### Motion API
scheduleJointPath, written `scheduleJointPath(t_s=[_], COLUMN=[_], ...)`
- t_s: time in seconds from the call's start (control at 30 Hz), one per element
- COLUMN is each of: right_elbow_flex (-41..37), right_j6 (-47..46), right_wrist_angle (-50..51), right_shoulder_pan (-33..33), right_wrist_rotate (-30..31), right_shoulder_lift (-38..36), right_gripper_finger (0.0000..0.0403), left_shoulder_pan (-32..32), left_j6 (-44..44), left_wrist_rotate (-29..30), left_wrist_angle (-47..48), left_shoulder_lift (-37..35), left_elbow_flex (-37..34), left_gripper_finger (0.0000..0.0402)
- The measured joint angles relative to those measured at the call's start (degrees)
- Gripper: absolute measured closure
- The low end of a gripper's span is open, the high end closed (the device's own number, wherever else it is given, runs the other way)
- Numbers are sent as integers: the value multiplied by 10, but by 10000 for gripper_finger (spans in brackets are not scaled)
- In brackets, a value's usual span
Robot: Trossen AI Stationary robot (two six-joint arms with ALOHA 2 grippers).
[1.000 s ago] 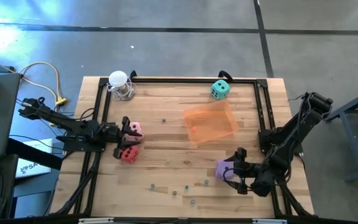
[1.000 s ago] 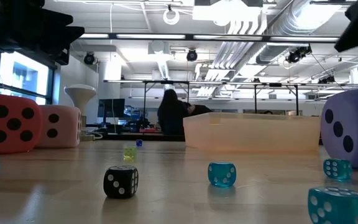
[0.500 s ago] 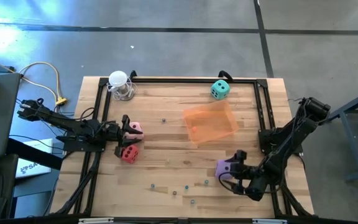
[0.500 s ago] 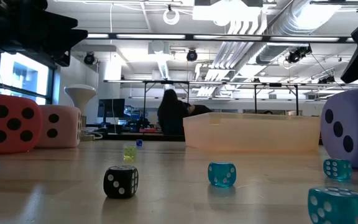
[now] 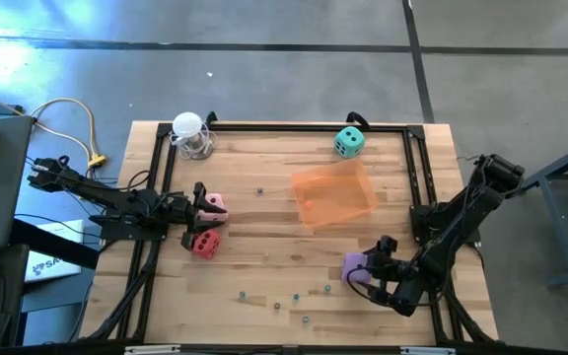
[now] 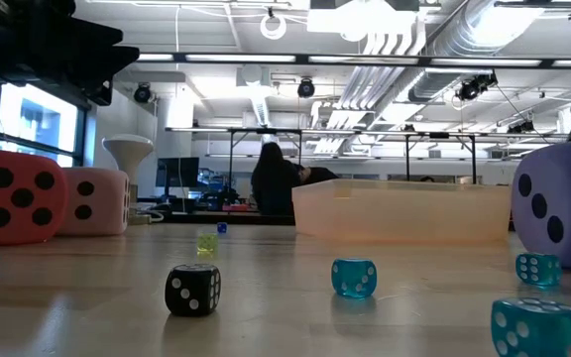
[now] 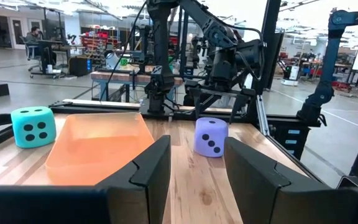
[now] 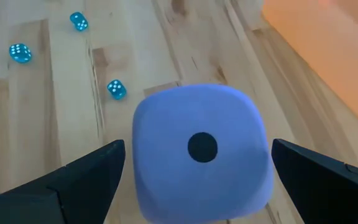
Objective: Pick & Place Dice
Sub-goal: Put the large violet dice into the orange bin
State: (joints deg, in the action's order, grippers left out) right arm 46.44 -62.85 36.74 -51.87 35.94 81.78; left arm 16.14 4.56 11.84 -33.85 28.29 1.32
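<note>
The purple die (image 5: 354, 266) rests on the table near its right near corner, between the fingers of my open right gripper (image 5: 370, 272). In the right wrist view the purple die (image 8: 201, 149) sits in the gripper (image 8: 201, 186) with a gap on each side. My left gripper (image 5: 203, 219) is open at the table's left side. The pink die (image 5: 214, 204) is just on its far side and the red die (image 5: 204, 245) just on its near side. The teal die (image 5: 349, 142) sits near the far edge. The orange tray (image 5: 334, 195) lies at mid-right.
Tiny dice (image 5: 276, 297) are scattered along the near edge, and show close up as tiny dice (image 6: 353, 277) in the low view. A white wire-and-bowl object (image 5: 191, 135) stands at the far left corner. Black frame rails (image 5: 415, 168) border the table. A person (image 6: 271, 183) is far behind.
My right arm has dipped slightly toward the near edge and come back beside the purple die, staying open. The purple die has kept its place.
</note>
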Motion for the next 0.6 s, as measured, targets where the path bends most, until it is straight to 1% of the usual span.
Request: scheduleJointPath(t_s=[0.13, 0.33, 0.47, 0.6], right_elbow_flex=[0, 0, 1, 1], right_j6=[0, 1, 0, -29], right_wrist_angle=[-1, -2, -2, -4], right_shoulder_pan=[8, 24, 25, 25], right_wrist_rotate=[-6, -44, -44, -44], right_shoulder_lift=[0, 7, 12, 12], right_gripper_finger=[7, 7, 7, 7], left_shoulder_pan=[0, 0, 0, 0], left_j6=[0, 2, -5, -7], left_wrist_rotate=[0, 0, 0, 0], left_wrist_angle=[0, 0, 0, 0], left_shoulder_lift=[0, 0, 0, 0], left_elbow_flex=[0, 0, 0, 0], left_gripper_finger=[257, 257, 257, 257])
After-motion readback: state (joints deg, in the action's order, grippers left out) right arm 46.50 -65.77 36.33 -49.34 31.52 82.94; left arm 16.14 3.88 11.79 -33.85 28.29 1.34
